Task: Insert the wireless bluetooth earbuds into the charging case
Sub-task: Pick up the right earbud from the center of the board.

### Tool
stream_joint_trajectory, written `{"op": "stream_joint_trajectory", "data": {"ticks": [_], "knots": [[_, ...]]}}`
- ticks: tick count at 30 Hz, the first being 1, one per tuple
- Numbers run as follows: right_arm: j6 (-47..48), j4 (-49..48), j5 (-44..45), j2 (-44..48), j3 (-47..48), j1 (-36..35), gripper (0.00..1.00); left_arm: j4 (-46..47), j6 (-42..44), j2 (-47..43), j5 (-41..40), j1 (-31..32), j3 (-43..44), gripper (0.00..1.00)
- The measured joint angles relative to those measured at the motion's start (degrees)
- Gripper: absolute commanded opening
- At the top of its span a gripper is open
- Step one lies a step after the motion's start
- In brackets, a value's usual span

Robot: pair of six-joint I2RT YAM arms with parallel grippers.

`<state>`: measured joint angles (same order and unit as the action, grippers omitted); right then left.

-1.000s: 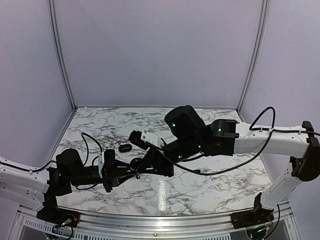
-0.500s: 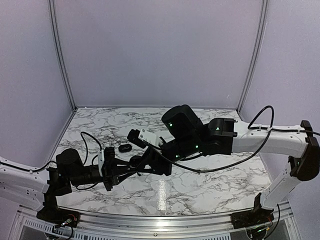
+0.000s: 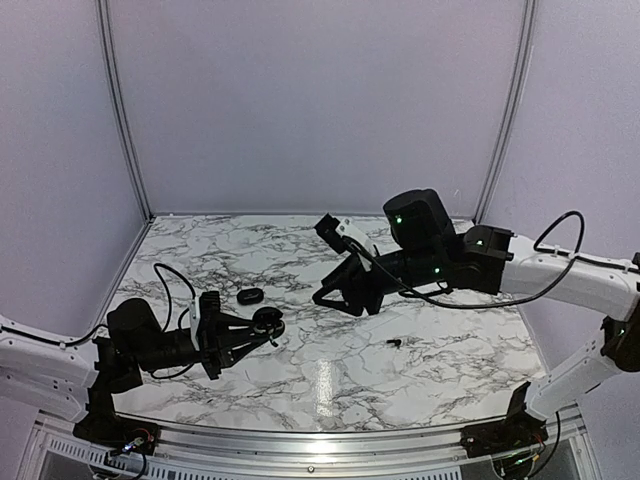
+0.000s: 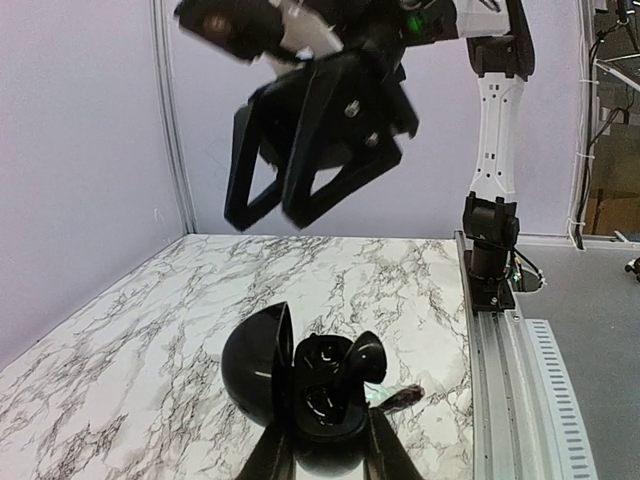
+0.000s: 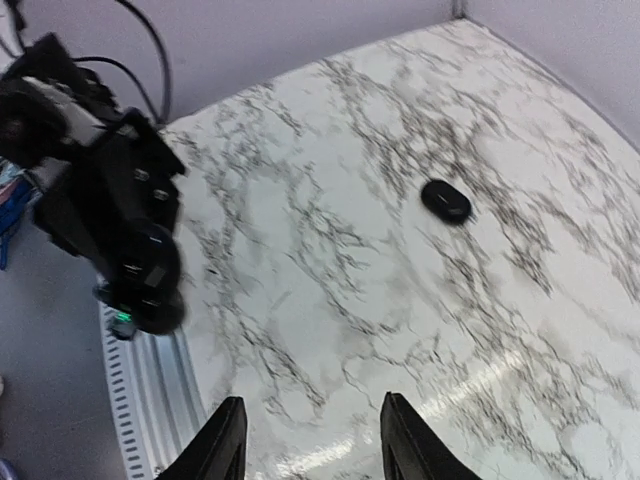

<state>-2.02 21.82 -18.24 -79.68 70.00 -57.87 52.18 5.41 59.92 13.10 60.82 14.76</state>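
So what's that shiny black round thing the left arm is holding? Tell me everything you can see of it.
It is the charging case, a small rounded shell of glossy black, plastic by its look. Its hinged lid stands open, swung up to one side. A black earbud sits in the hollow, stem poking up. The left gripper pinches the case between its fingers, low over the marble table; whether it touches the table is unclear.

My table (image 3: 330, 385) was white marble, veined in grey and black. The open charging case (image 4: 255, 365) was glossy black, as was the small oval object (image 5: 446, 200). The walls (image 3: 320, 100) were pale lilac.
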Motion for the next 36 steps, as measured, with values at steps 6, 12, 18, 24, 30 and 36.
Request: {"op": "stream_joint_trajectory", "data": {"ticks": [6,12,18,24,30,36], "knots": [[-5.3,3.5,5.8,-0.6,-10.0,9.6,0.48,1.9,-0.7,-0.1,0.2,-0.4,-1.3,0.00],[-9.7,6.0,11.3,-0.4,-18.5,17.6,0.48,3.8,-1.4,-0.1,0.6,-0.9,-2.4,0.00],[-16.0,2.0,13.4,0.9,-27.2,20.7,0.46,5.3,-1.7,0.0,0.9,-1.3,-3.1,0.00],[-19.4,-2.2,15.2,1.2,-30.8,20.8,0.43,5.9,-1.7,0.0,1.0,-1.6,-3.5,0.00],[-19.9,-6.2,15.4,-1.4,-30.9,20.8,0.39,6.3,-1.7,0.0,1.0,-1.6,-3.7,0.00],[-19.9,-8.1,15.4,-2.8,-31.4,20.8,0.34,6.3,-1.7,0.0,1.0,-1.9,-3.7,0.00]]}}
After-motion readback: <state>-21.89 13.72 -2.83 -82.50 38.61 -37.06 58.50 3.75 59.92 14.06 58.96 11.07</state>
